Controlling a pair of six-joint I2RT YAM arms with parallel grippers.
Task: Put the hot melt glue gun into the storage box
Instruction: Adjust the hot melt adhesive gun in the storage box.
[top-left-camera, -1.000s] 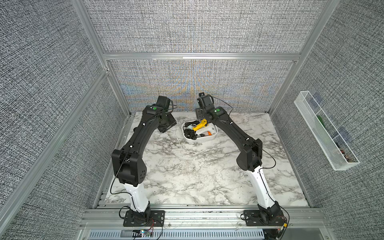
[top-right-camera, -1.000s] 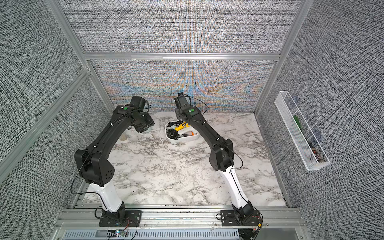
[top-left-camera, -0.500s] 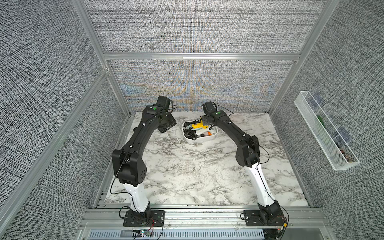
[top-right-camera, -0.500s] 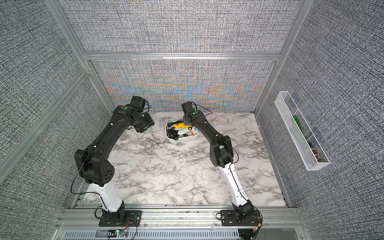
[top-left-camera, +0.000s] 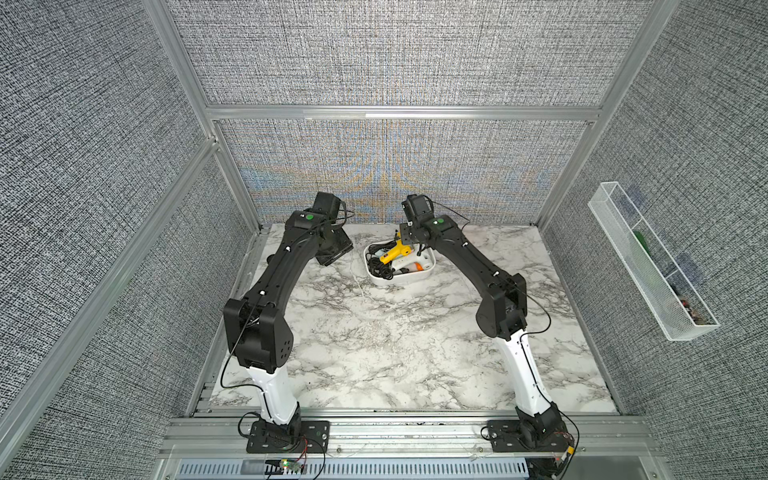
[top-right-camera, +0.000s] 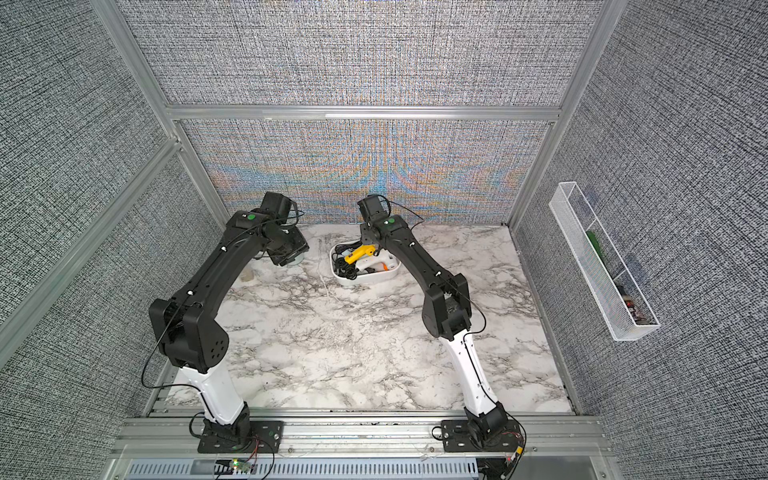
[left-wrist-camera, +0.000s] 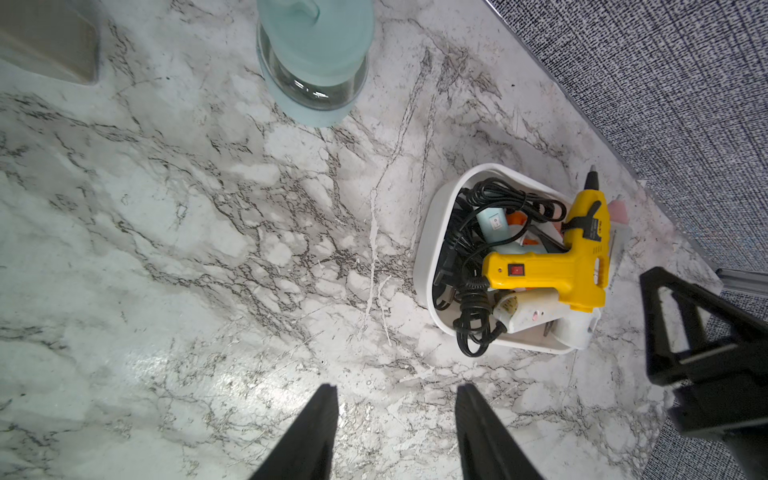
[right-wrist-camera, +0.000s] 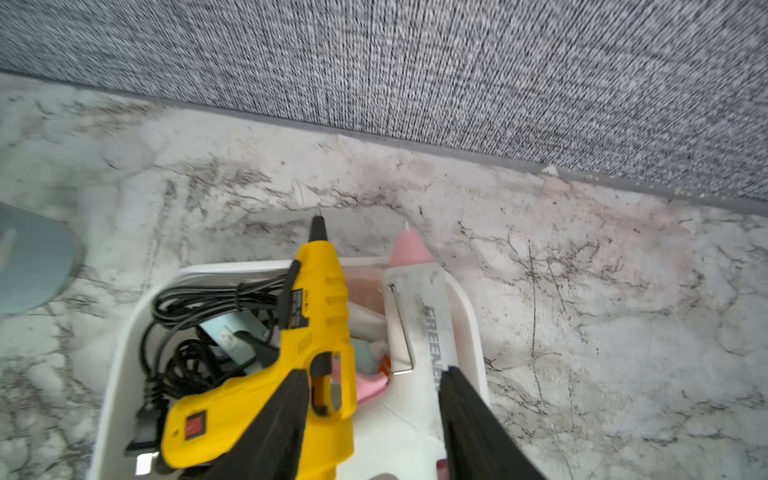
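Observation:
The yellow hot melt glue gun (top-left-camera: 395, 252) (top-right-camera: 361, 252) lies on top of the pile in the white storage box (top-left-camera: 399, 280) (top-right-camera: 362, 281) near the back wall. Its nozzle sticks out over the far rim. In the right wrist view my right gripper (right-wrist-camera: 374, 372) hovers open just above the yellow glue gun (right-wrist-camera: 316, 332) and a white glue gun (right-wrist-camera: 419, 332), gripping nothing. My left gripper (left-wrist-camera: 395, 388) stands open over bare marble to the left of the storage box (left-wrist-camera: 424, 249), apart from the glue gun (left-wrist-camera: 552, 270).
Black cords (right-wrist-camera: 199, 307) and other glue guns fill the box. A glass jar with a pale teal lid (left-wrist-camera: 316, 54) stands left of the box under the left arm. The back wall (right-wrist-camera: 415, 62) is close. A wire-mesh tray (top-left-camera: 648, 266) hangs on the right wall.
The right wrist came down a little over the box. The yellow glue gun stays lying in the box. The left arm has not moved.

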